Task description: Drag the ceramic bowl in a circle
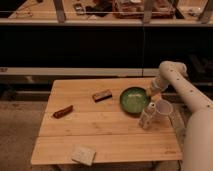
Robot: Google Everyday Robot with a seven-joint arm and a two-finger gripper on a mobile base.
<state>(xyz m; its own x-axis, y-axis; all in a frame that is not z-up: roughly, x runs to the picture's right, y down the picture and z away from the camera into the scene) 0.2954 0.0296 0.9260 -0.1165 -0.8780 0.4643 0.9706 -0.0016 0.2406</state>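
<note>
The green ceramic bowl [133, 100] sits on the right part of the wooden table [105, 132]. My gripper [153, 93] is at the bowl's right rim, reaching down from the white arm [175, 75] on the right, and is shut on that rim. The bowl rests flat on the table.
A white cup [163, 107] and a small pale bottle [146, 116] stand just in front and to the right of the bowl. A brown bar [102, 95] lies to its left, a reddish-brown stick [63, 111] farther left, and a pale sponge [83, 154] lies near the front edge.
</note>
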